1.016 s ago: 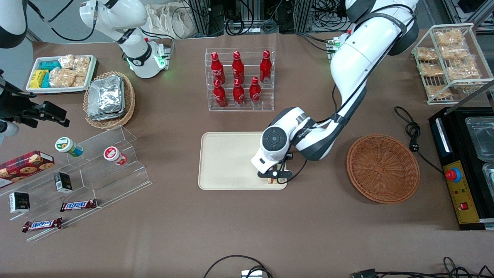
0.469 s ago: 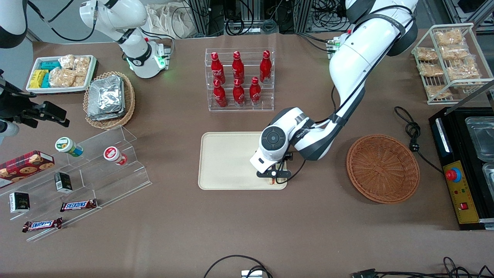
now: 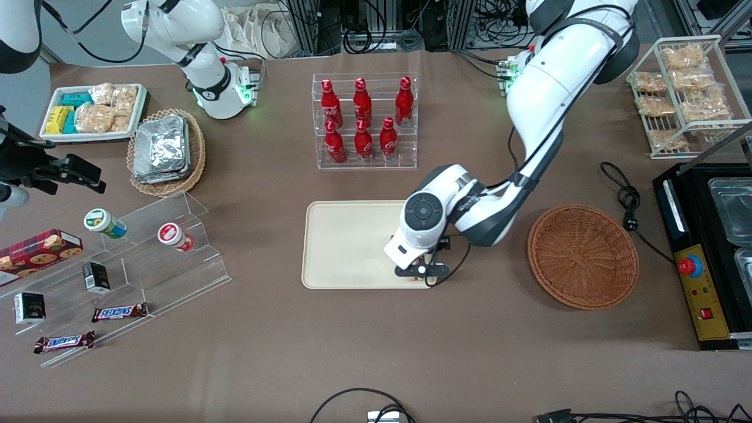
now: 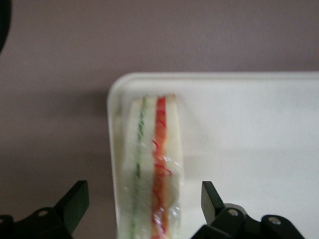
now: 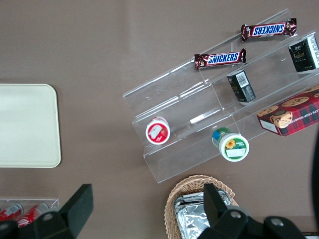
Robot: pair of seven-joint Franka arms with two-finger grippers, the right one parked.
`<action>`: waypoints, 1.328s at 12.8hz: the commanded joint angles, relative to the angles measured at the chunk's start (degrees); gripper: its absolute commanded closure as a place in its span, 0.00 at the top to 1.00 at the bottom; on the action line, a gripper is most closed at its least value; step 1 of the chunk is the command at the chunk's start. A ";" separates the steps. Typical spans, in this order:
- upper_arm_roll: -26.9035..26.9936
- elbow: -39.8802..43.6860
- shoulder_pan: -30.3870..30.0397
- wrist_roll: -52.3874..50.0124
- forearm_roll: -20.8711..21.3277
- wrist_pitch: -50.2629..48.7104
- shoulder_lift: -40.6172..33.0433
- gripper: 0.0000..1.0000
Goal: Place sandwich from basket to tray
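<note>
"What is the bench (image 3: 482, 352) like?"

"Broad, covered in plain matte brown, with faint creases and soft shadows under even overhead light."

"And past its edge farthest from the front camera?"

"Aluminium frames (image 3: 305, 23) hung with tangled black cables (image 3: 376, 35), and pale grey floor (image 3: 76, 17) toward the parked arm's end."

"Any wiring on the bench itself?"

"A black power cord (image 3: 627, 202) coils toward the working arm's end, and a cable loop (image 3: 352, 399) lies at the nearest edge."

Six red bottles (image 3: 363, 119) stand in a clear rack mid-table. Toward the parked arm's end, a tan basket of foil packets (image 3: 166, 151) sits by clear steps (image 3: 147, 258) carrying two Snickers bars (image 3: 119, 312).
</note>
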State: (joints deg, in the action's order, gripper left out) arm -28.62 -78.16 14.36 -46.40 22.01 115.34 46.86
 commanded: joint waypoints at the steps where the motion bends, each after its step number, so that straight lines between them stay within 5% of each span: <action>1: -0.12 -0.50 -3.54 3.74 0.31 -0.64 -5.79 1.00; 3: -0.21 -0.50 -7.75 10.60 -0.65 -0.99 -9.49 1.00; 5: 1.19 -1.55 -9.62 15.97 -6.77 -1.78 -15.01 1.00; 8: 10.06 -11.36 -9.97 22.81 -14.60 -2.75 -27.65 1.00; 11: 11.48 -18.85 -17.59 30.93 -21.73 -6.69 -38.30 1.00; 17: 11.48 -19.58 -22.89 38.84 -21.05 -21.03 -49.57 1.00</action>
State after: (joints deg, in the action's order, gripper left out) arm -16.71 -95.38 -7.75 -8.80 1.38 95.41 0.78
